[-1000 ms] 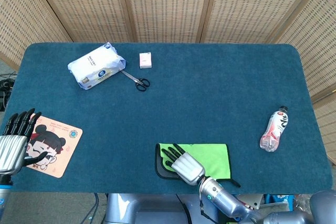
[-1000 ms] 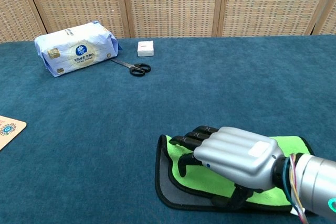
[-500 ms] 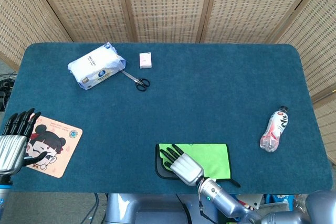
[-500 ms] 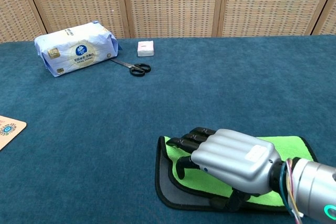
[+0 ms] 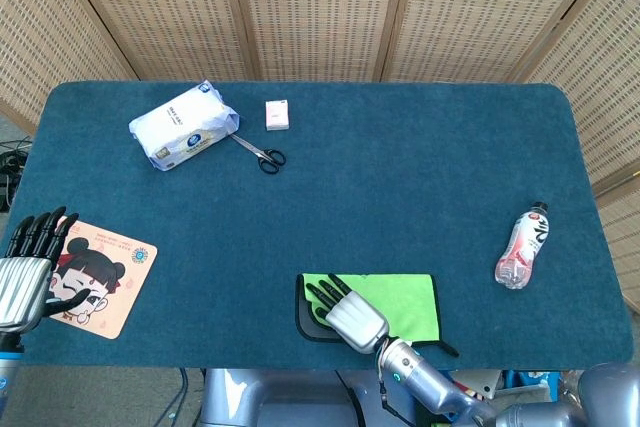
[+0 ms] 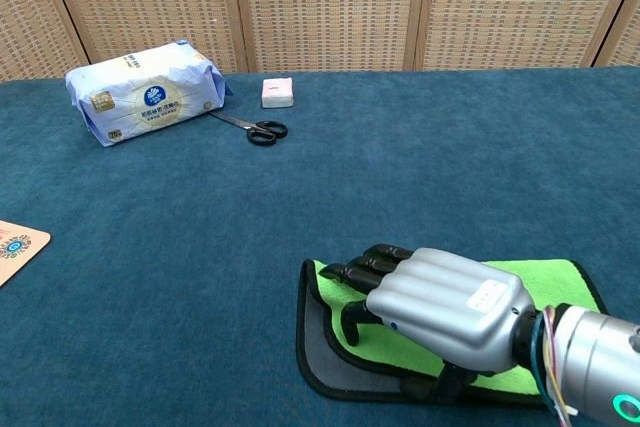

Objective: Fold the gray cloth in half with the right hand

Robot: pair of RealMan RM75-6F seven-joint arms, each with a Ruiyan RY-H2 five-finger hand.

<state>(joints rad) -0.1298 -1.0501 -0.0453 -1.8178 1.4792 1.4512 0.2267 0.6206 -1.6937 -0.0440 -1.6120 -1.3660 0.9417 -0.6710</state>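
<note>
Right hand [image 6: 445, 302] on folded cloth [image 6: 520, 282], near edge of tabletop [image 5: 400, 197].
Cloth: green face up, gray underside showing at left border. Fingers [image 6: 365, 269] partly bent, resting on it. Left hand [image 5: 25, 272]: fingers straight and apart, over cartoon mat [image 5: 100, 275]. Bottle [image 5: 523, 245] lying at right. Far side: scissors [image 5: 260, 154], tissue pack [image 5: 184, 126], small white box [image 5: 276, 114].

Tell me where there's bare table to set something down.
Widest bare stretch: table centre, between scissors and bottle. Also free: between mat and cloth. Crowded: far left, with tissue pack and small box; right hand covers cloth.
</note>
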